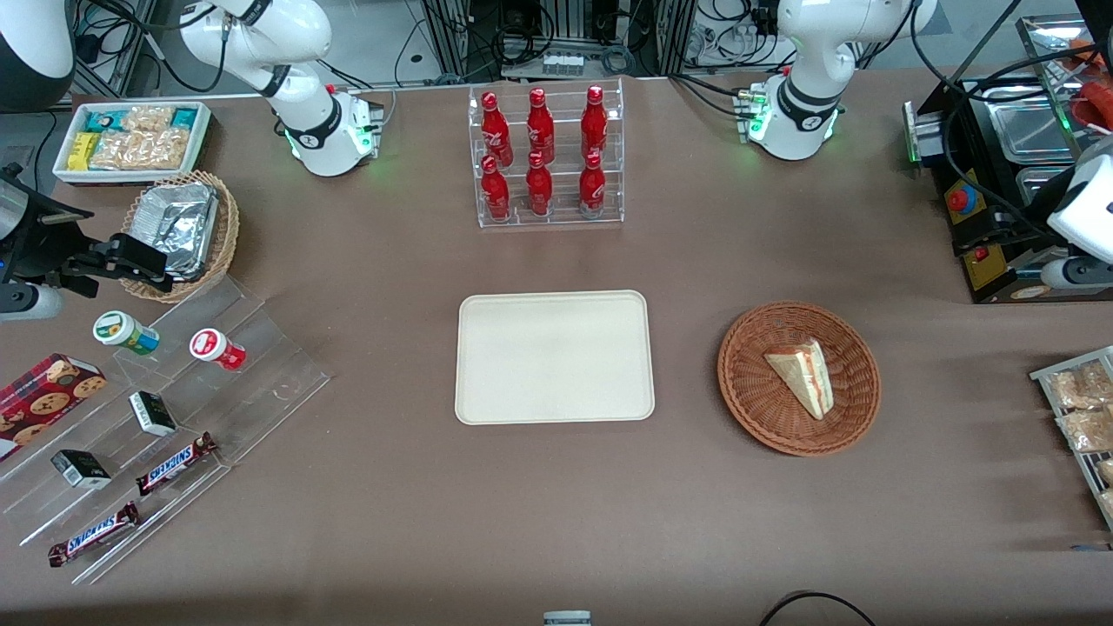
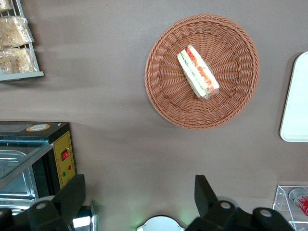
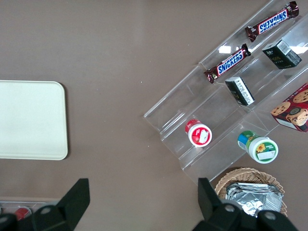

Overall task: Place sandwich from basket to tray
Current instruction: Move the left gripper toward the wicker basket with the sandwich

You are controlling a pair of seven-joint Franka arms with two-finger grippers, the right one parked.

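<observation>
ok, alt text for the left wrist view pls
A wrapped sandwich lies in a round reddish-brown wicker basket on a brown table, seen from above by the open, empty gripper hovering well clear of it. A corner of the cream tray shows beside the basket.

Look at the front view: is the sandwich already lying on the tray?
No: the sandwich lies in the basket; the tray holds nothing, and the open pincer hangs above the table.

Wrapped sandwich (image 1: 805,376) flat in wicker basket (image 1: 748,382) beside cream tray (image 1: 554,357).
</observation>
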